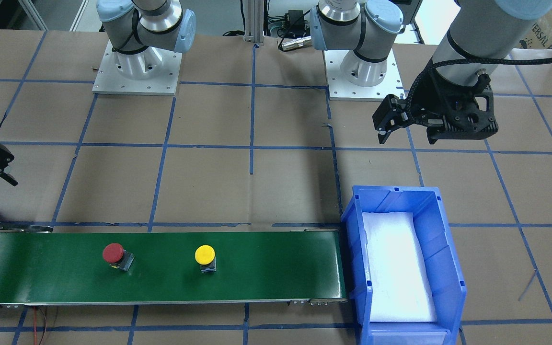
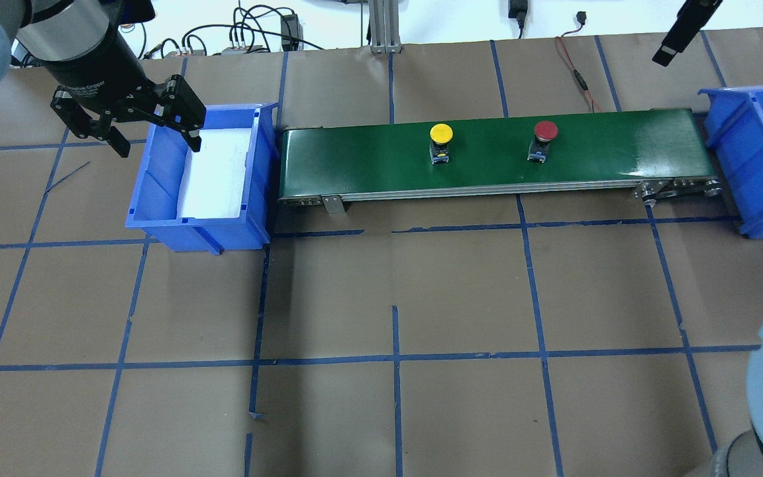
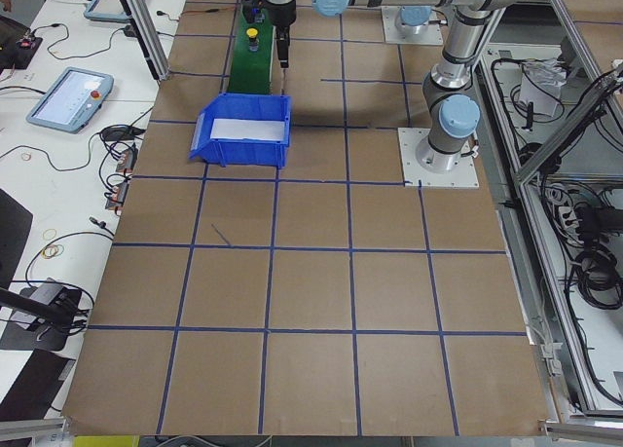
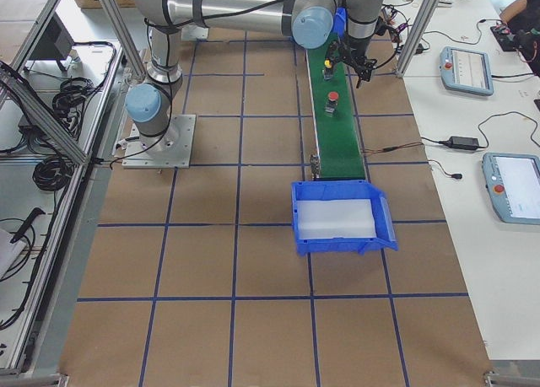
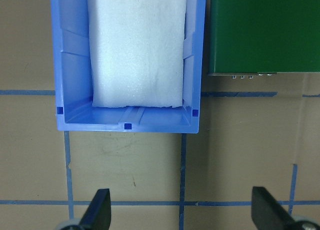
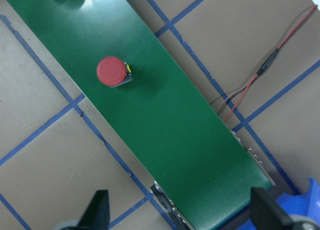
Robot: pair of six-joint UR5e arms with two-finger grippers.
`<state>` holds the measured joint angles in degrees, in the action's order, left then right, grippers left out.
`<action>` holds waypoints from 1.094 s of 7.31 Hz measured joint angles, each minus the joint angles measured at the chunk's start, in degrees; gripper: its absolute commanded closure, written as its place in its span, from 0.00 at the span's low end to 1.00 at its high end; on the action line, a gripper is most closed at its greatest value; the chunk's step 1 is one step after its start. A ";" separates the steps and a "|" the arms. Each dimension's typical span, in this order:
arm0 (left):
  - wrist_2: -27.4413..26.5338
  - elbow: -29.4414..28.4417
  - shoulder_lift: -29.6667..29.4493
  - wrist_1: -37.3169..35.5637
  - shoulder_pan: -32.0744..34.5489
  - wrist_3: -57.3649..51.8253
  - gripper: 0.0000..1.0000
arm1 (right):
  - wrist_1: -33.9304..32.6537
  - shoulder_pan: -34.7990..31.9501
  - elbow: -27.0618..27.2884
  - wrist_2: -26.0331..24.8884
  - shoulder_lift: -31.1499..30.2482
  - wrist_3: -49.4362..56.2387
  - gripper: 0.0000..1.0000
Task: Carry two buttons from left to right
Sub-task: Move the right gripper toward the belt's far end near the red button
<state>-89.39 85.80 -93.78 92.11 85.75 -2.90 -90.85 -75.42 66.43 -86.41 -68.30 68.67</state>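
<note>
Buttons (image 2: 441, 142) apart on green conveyor (image 2: 355, 165)

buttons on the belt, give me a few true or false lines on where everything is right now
The red button and the yellow button both stand on the green belt: true.
The left bin holds only white padding: true.
The red button is nearer the left bin than the yellow button: false, the yellow button is nearer it.
The left gripper is shut on a button: false, it is open and holds nothing.
</note>
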 measured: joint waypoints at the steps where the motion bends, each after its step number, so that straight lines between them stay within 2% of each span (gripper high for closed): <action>1: 0.00 0.04 0.00 0.00 0.01 0.00 0.00 | -2.09 -0.02 0.82 -0.10 1.32 3.94 0.00; 3: -0.05 0.03 0.00 -0.02 0.03 0.00 0.00 | -5.40 -0.04 3.73 -0.70 3.21 9.66 0.00; 6: -0.08 -0.01 0.00 -0.08 0.03 0.00 0.00 | -8.66 0.01 8.41 -0.98 4.83 12.80 0.00; 8: -0.08 -0.02 0.00 -0.09 -0.02 0.00 0.00 | -14.56 0.04 12.48 -1.29 5.30 16.99 0.00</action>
<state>-89.47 85.78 -93.78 92.02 85.73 -2.90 -105.41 -75.38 78.91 -87.70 -63.00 85.66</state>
